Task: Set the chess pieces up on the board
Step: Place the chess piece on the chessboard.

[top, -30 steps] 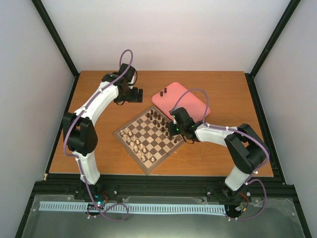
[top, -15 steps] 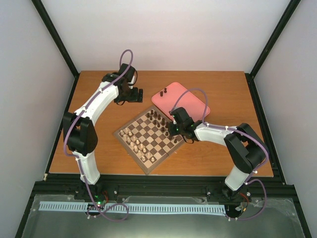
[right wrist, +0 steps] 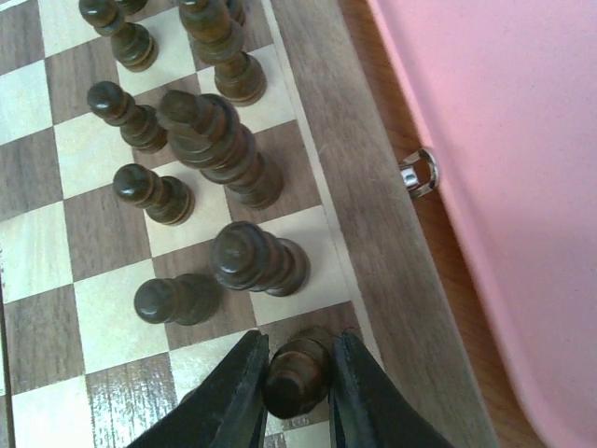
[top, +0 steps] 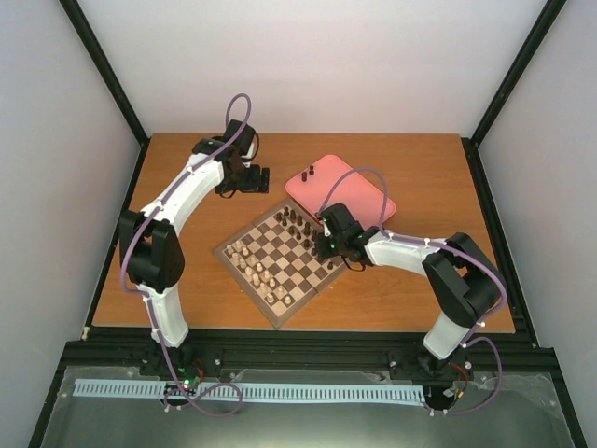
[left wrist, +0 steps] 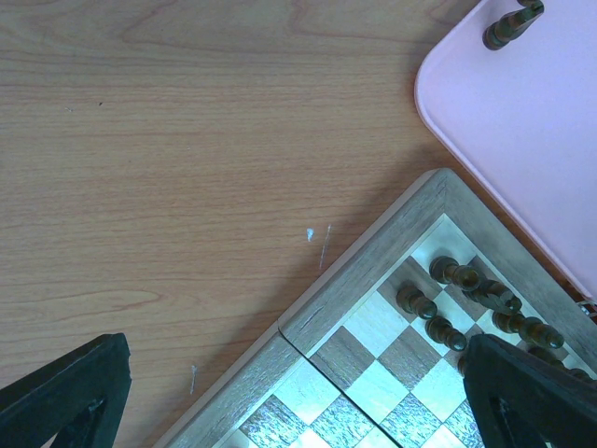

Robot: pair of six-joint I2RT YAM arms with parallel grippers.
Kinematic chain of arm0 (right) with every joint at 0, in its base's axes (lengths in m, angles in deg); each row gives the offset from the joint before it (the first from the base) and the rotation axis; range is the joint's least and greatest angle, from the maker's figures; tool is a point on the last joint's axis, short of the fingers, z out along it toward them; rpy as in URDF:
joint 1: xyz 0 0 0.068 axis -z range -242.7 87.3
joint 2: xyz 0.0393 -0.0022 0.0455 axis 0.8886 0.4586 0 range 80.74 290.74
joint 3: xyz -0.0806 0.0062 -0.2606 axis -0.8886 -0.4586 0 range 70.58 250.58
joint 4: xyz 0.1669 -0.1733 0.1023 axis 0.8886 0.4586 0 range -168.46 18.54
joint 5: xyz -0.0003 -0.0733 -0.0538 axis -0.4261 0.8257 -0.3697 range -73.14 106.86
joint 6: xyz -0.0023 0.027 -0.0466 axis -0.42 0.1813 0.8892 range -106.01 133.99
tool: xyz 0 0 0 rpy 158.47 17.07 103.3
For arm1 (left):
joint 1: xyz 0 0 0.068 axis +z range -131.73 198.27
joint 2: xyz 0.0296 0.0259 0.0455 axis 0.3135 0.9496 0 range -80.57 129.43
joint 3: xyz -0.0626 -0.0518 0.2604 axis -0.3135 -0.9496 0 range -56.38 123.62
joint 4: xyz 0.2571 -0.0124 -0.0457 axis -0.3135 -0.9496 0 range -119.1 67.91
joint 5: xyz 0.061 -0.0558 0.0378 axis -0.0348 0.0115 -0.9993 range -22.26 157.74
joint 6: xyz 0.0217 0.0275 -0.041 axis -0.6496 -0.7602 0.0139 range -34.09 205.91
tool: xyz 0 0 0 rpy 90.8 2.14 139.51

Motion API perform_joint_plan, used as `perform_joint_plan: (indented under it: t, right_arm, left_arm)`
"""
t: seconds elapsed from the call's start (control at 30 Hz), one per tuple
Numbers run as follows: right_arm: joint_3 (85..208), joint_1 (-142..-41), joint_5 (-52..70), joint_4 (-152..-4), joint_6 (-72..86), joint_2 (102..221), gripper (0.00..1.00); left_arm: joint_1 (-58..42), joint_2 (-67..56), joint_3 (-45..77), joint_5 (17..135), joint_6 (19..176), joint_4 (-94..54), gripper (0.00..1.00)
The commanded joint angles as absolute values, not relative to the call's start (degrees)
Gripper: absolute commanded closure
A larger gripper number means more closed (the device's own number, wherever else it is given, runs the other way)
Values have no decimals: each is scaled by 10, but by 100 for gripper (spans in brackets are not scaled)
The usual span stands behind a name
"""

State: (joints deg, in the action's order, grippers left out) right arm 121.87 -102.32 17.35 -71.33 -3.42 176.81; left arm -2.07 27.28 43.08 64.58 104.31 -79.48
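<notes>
1. Right wrist view: right gripper (right wrist: pixel 298 347) down at the board (right wrist: pixel 350 224) edge beside the pink tray (right wrist: pixel 504 187), fingers close against both sides of one dark chess piece (right wrist: pixel 297 381). No gap visible; can't tell whether clamped or slack.
2. Piece upright on a back-row square toward that edge's near end, next in line after the other dark chess pieces (right wrist: pixel 224 149) standing along the same edge. Reads as the placing step, close to done.
3. To do it well: confirm base flat and centred in its square before letting go. Spread the fingers only enough to clear the head, with the neighbouring dark piece (right wrist: pixel 177 299) just beside.
4. Lift straight up, no sideways drift. Slim pegs, probably quick to tip at a brush.
5. Top view: two dark pieces (top: pixel 311 172) on the tray's far corner, not yet on the board; pale chessmen (top: pixel 256 266) along the opposite board edge.
6. Left gripper (left wrist: pixel 294 373) over the worktop (left wrist: pixel 187 140) by the board's far corner, fingers spread wide, holding nothing. Best kept there, out of the way.
</notes>
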Motion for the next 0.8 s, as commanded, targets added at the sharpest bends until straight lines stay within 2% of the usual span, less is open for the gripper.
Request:
perform_joint_plan:
  t: [0.0,0.1,0.2,0.77]
  right_arm:
    - [1237,-1034,168,-709,-27,1756,80]
    - [1240,-1034,175,-704,-26,1757,79]
    - [1241,-1034,196,-693,-30,1756,73]
    - [1243,-1034,207,-680,-29,1743,69]
  left_arm:
    - [-25,280,443,649,1048,-788,0]
    - [-25,278,443,649,1048,-788,0]
    - [-25,278,444,650,1049,-789,0]
    - [-25,274,443,651,1048,-789,0]
